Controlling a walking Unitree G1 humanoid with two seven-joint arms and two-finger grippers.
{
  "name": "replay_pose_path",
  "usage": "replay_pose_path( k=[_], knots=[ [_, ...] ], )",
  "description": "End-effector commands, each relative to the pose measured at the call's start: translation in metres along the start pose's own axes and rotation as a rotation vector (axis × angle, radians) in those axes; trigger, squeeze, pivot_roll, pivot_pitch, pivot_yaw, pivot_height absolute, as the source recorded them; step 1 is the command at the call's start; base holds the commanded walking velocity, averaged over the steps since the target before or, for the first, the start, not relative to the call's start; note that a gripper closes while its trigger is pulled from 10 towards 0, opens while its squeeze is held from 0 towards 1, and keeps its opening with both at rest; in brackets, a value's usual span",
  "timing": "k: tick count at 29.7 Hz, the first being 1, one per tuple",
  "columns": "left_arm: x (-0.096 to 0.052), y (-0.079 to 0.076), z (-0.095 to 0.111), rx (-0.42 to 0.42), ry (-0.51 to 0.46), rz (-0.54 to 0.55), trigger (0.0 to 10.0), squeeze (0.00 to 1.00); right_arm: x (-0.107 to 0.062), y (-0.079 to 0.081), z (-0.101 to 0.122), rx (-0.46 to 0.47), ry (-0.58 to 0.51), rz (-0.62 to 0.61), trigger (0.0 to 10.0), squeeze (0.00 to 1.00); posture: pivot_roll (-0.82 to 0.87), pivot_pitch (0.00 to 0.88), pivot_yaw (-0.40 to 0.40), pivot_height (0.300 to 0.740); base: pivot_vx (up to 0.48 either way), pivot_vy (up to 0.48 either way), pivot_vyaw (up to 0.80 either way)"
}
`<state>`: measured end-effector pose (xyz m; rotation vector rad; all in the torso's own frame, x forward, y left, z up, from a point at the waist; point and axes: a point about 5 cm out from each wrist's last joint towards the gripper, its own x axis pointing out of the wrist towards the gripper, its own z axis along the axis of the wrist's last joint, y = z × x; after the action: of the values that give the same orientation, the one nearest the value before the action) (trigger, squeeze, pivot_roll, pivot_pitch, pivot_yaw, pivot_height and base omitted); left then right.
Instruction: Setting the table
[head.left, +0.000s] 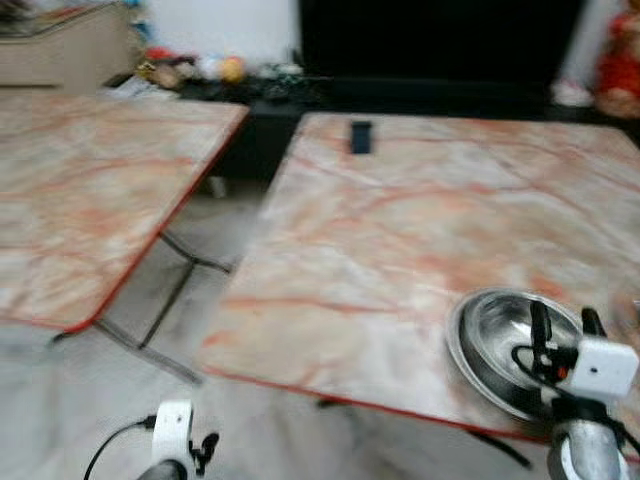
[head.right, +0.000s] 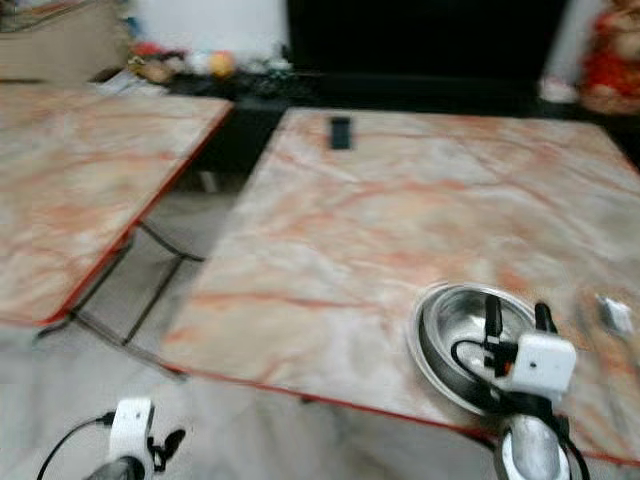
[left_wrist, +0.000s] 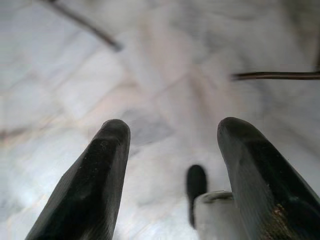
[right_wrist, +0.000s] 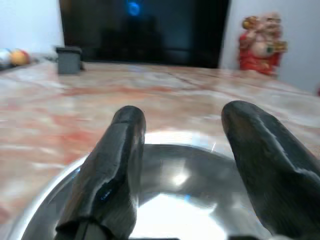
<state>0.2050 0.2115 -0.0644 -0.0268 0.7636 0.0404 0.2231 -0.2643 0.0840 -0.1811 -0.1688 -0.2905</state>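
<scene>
Steel bowl (head.left: 505, 345) sits at approx 5 o'clock on marble tabletop (head.left: 400, 220), near its front edge. Right pincer (head.left: 567, 322) hovers over bowl w/ fingers spread, gripping nothing. Left pincer (left_wrist: 172, 150) hangs low over floor (left_wrist: 150, 65), fingers apart, empty.

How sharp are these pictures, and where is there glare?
Both eye views are blurred across the frame; in the right wrist view the shiny round steel bowl shows bright white glare between the right gripper fingers; the left wrist view shows soft, unfocused pale floor.
</scene>
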Motion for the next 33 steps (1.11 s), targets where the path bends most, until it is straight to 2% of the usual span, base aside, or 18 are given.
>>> replay_pose_path(
  k=[1,8,14,17,19,23,26,29,33],
  knots=[
    [0.000,-0.004,-0.004,-0.008,0.017,-0.008,10.0,0.00,-0.003,-0.001,-0.003,-0.009,0.015,0.002,10.0,0.00,-0.08,0.000,0.052,0.740,0.000,0.281,0.76],
    [0.000,-0.003,-0.004,0.000,0.014,-0.010,10.0,0.00,0.000,-0.001,0.000,-0.018,0.004,0.012,10.0,0.00,-0.08,0.000,0.051,0.740,0.000,0.278,0.76],
    [0.000,-0.002,-0.002,-0.001,-0.002,0.000,10.0,0.00,0.003,-0.027,0.006,-0.046,-0.021,-0.062,10.0,0.00,-0.08,0.000,0.055,0.740,0.000,0.040,0.56],
    [-0.001,-0.001,-0.003,0.005,0.004,0.001,10.0,0.00,0.005,-0.031,0.010,-0.044,-0.035,-0.073,10.0,0.00,-0.09,0.000,0.055,0.740,0.000,0.000,0.00],
    [-0.001,0.000,-0.003,0.008,0.005,0.001,10.0,0.00,0.007,-0.028,0.012,-0.036,-0.042,-0.051,10.0,0.00,-0.09,0.000,0.055,0.740,0.000,0.000,0.00],
    [0.000,0.000,-0.002,0.011,0.005,-0.001,10.0,0.00,0.007,-0.006,0.009,-0.004,-0.036,0.015,10.0,0.00,-0.08,0.000,0.054,0.740,0.000,0.000,0.00],
    [0.000,-0.001,-0.001,0.018,0.002,-0.005,10.0,0.00,0.008,0.001,0.007,0.002,-0.025,0.036,10.0,0.00,-0.07,0.000,0.055,0.740,0.000,0.000,0.00],
    [0.000,-0.001,-0.001,0.030,0.003,-0.012,10.0,0.00,0.010,0.003,0.007,-0.001,-0.025,0.034,10.0,0.00,-0.07,0.000,0.055,0.740,0.000,0.000,0.00],
    [0.000,-0.001,-0.001,0.030,0.007,-0.011,10.0,0.00,0.018,-0.005,0.013,0.001,-0.035,-0.013,10.0,0.00,-0.07,0.000,0.056,0.740,0.000,0.000,0.00]
  ],
)
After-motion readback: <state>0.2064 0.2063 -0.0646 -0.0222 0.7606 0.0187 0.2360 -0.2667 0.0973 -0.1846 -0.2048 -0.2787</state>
